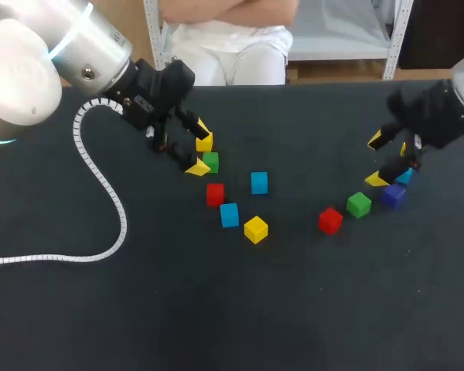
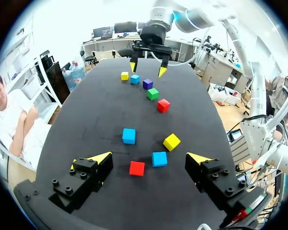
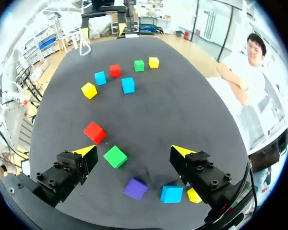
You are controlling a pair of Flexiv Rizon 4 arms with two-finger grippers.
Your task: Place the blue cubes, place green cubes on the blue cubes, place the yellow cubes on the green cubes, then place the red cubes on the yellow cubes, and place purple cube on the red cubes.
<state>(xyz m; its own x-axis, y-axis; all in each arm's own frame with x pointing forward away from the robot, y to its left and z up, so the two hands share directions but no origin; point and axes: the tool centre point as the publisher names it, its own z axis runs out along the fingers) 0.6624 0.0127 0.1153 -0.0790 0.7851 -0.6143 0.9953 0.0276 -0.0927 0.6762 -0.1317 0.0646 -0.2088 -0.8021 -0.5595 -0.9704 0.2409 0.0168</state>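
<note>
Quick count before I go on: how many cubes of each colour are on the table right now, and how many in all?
Blue cubes: 3
Green cubes: 2
Yellow cubes: 3
Red cubes: 2
Purple cube: 1
Total: 11

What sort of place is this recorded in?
Likely a robotics lab bench: a black table, loose coloured cubes, and an open left end effector and right end effector by them.

Bright, even overhead light; the dark bench (image 1: 216,309) soaks it up. The green cube (image 3: 115,156) just ahead of the right tool (image 3: 133,150) casts only a faint, soft shadow. The left arm (image 1: 31,69) gleams along its pale shell.
</note>
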